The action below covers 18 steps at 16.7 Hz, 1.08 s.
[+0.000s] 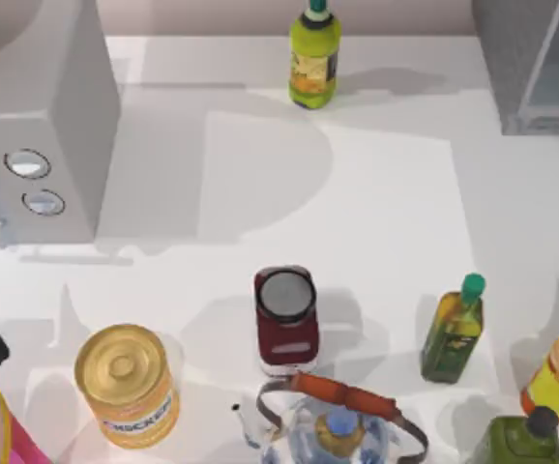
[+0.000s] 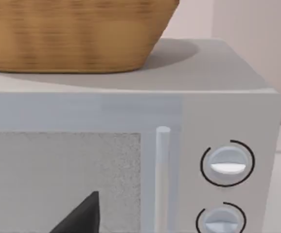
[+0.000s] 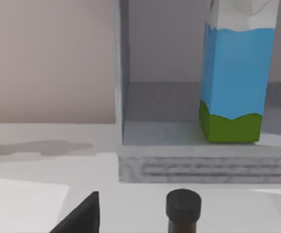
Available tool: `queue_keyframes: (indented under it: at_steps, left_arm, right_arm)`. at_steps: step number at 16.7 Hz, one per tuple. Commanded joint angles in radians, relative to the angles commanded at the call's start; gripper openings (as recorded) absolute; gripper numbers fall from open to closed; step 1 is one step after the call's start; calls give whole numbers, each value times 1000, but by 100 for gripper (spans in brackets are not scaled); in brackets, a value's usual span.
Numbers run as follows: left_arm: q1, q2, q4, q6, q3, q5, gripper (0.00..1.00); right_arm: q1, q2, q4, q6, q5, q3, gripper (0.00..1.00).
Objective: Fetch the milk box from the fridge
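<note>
Milk box point(image 3: 237, 77) stands upright inside the open fridge point(image 1: 536, 68) at the worktop's back right corner. Neither pincer's state can be told. Risk: reaching in over the dark-capped bottle point(image 3: 183, 208) near the fridge front could topple it, or tip the carton.

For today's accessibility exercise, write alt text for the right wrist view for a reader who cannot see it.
The milk box, white-topped with blue sides and a green bottom band, stands upright inside the open fridge. A black-capped bottle stands in the foreground on the white table.
</note>
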State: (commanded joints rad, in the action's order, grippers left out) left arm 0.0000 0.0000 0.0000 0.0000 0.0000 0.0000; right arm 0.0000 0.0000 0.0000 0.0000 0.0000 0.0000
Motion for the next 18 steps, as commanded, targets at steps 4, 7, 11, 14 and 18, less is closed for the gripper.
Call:
queue_keyframes:
  at_steps: [4, 7, 11, 14, 18]
  left_arm:
    - [0, 0, 0, 0, 0, 0, 100]
    - [0, 0, 0, 0, 0, 0, 100]
    - [0, 0, 0, 0, 0, 0, 100]
    - [0, 0, 0, 0, 0, 0, 100]
    - [0, 0, 0, 0, 0, 0, 100]
  right_arm:
    - [-9, 31, 30, 1, -15, -1, 100]
    - [-46, 157, 151, 2, -66, 5, 100]
    - [-131, 463, 437, 0, -166, 40, 100]
    - [-216, 760, 701, -1, -248, 78, 100]
    - [-345, 1167, 1052, 6, -346, 125, 100]
